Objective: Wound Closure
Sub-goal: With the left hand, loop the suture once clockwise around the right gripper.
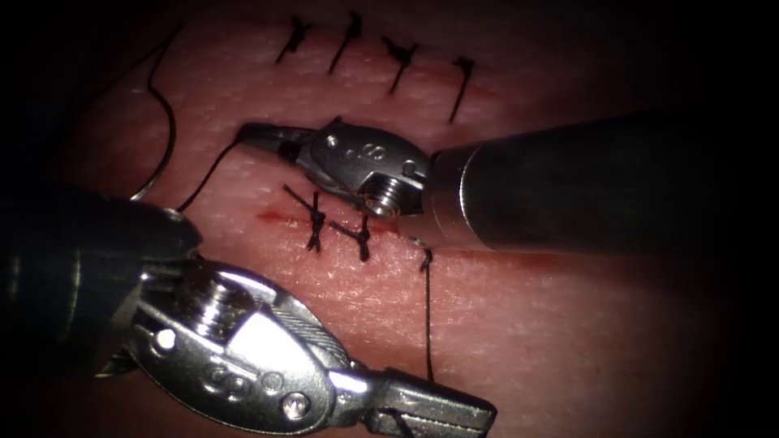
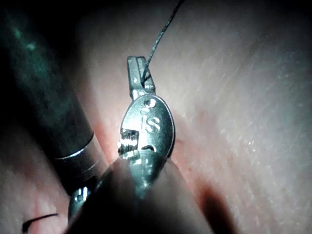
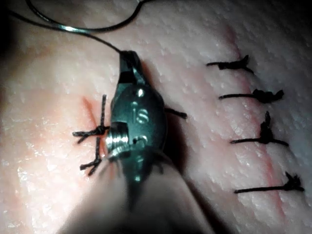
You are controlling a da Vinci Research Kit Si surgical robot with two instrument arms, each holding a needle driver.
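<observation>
Surroundings dark, perhaps unlit; single bright light pools centrally.

Pink, finely dimpled tissue [image 1: 519,324] carries black thread [image 1: 428,316] and black knotted stitches [image 1: 402,58]; a red fluid [image 1: 272,216] streak marks the cut. The steel-grey needle [image 1: 166,142] glints silver.

Left tool [image 1: 438,410]: polished silver wrist, round screws, stamped marking, ribbed cable grooves, dark tubular shaft. Right tool [image 1: 264,136]: same silver wrist, threaded pin, stamped marking, dark tips, dark shaft with metal ring.
</observation>
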